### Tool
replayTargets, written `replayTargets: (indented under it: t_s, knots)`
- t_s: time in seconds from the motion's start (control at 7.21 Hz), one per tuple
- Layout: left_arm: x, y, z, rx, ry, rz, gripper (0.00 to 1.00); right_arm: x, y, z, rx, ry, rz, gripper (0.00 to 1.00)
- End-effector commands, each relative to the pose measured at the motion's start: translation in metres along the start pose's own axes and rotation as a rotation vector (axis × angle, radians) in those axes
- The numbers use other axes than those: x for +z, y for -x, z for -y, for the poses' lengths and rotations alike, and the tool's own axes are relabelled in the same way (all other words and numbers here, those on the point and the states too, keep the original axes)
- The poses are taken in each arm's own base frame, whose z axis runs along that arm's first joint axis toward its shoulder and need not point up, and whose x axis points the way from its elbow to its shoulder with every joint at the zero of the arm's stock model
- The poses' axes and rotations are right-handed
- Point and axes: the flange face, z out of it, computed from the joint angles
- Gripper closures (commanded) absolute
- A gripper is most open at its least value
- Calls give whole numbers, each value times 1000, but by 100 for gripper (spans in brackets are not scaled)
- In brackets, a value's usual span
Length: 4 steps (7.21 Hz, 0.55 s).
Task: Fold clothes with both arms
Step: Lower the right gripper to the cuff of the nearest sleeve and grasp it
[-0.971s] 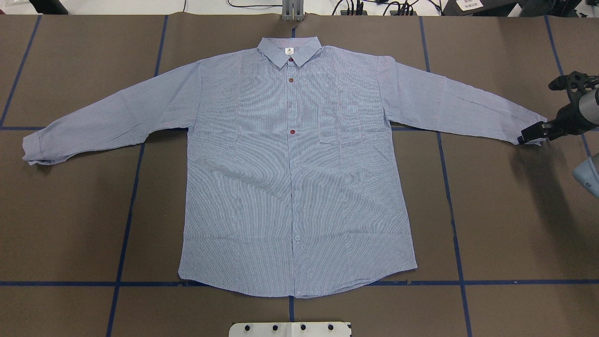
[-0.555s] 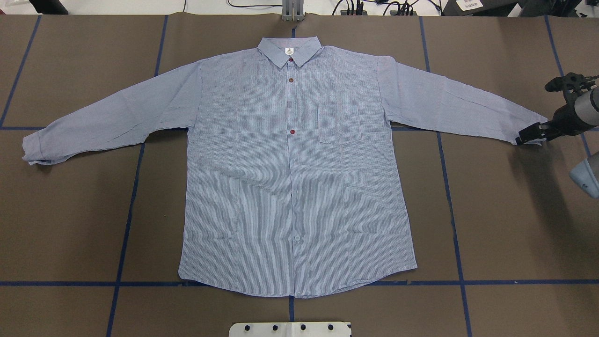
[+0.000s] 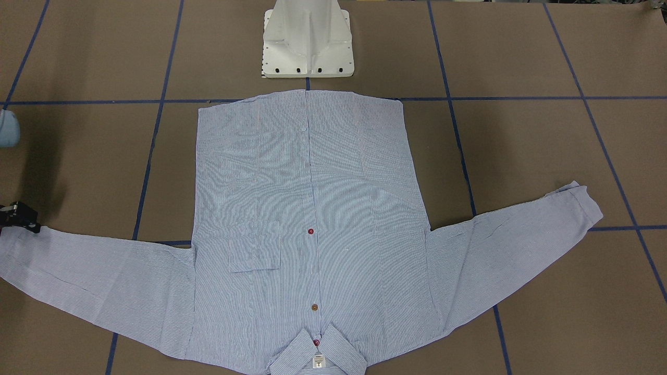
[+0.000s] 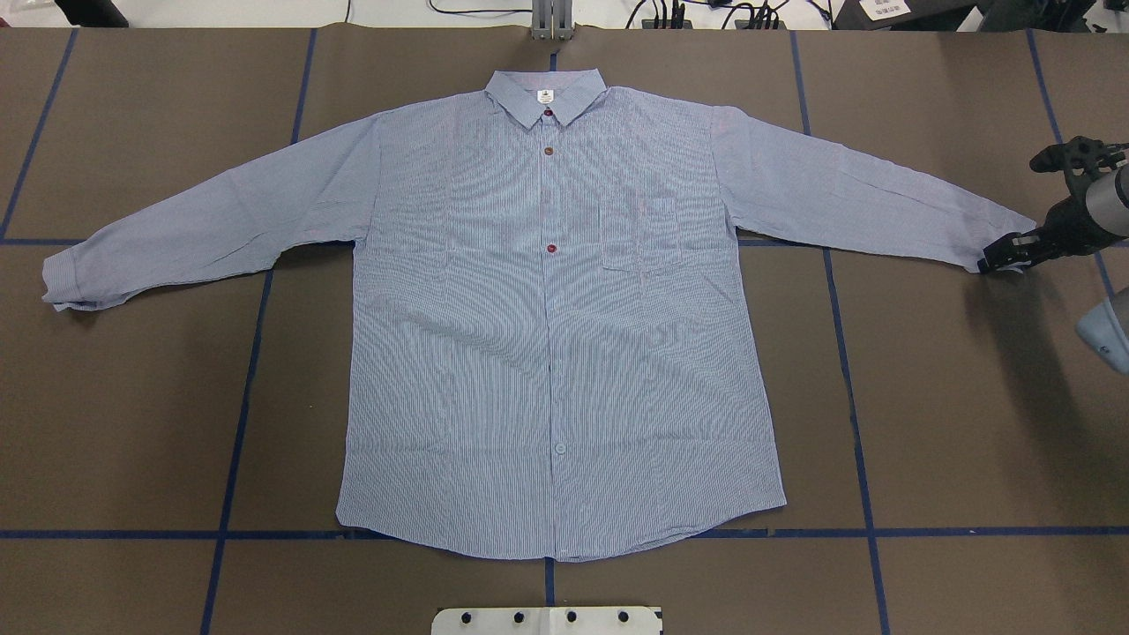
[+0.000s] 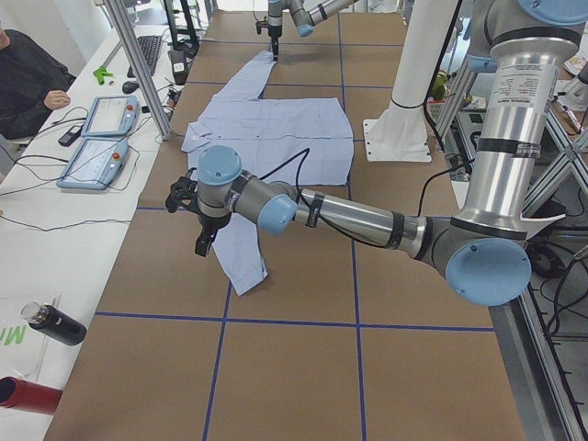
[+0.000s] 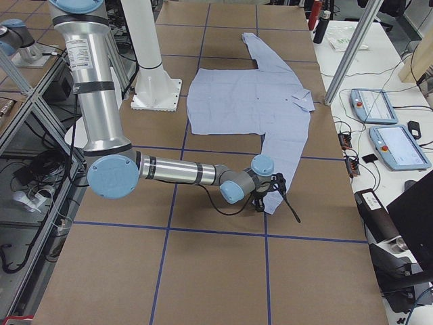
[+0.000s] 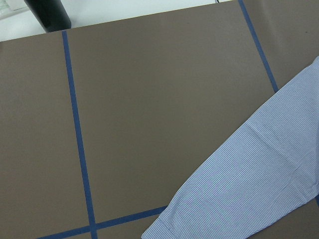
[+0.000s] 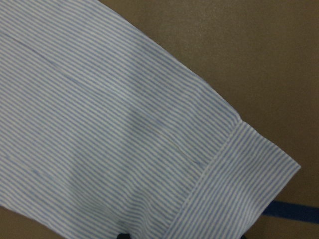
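Note:
The light-blue striped shirt (image 4: 547, 335) lies flat, front up, collar away from the robot, with both sleeves spread wide. It also shows in the front-facing view (image 3: 307, 208). My right gripper (image 4: 1004, 253) reaches in level from the right and is closing on the right sleeve's cuff (image 8: 234, 179). The same gripper (image 3: 23, 221) sits at the front-facing view's left edge. My left gripper (image 5: 202, 241) hangs raised near the left sleeve's cuff (image 4: 66, 282); I cannot tell if it is open. Its wrist camera looks down on that sleeve (image 7: 239, 199) from some height.
The white pedestal base (image 3: 307, 41) stands just behind the shirt's hem. Blue tape lines (image 4: 238, 397) cross the brown table. A side table beyond the collar holds teach pendants (image 5: 96, 138), and a person (image 5: 23, 78) sits there. Bottles (image 5: 50, 326) lie by the near corner.
My right gripper has begun to close on the cuff. The right sleeve lies much as before. The rest of the shirt has not moved.

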Motion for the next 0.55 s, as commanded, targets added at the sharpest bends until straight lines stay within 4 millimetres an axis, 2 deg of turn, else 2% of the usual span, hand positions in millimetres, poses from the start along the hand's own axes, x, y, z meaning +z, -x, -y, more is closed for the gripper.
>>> replayTargets:
  t_s: [0.0,0.14,0.42]
  knots:
    - [-1,-2,2,2,-3,-1,0,-2,4,3,0,1,5,67]
    - [-1,-2,2,2,-3,-1,0,-7,7,10,-2,-9,11,68]
    - [0,-1,1,0,-1,0,0,-20,1,17,20,-12,27,68]
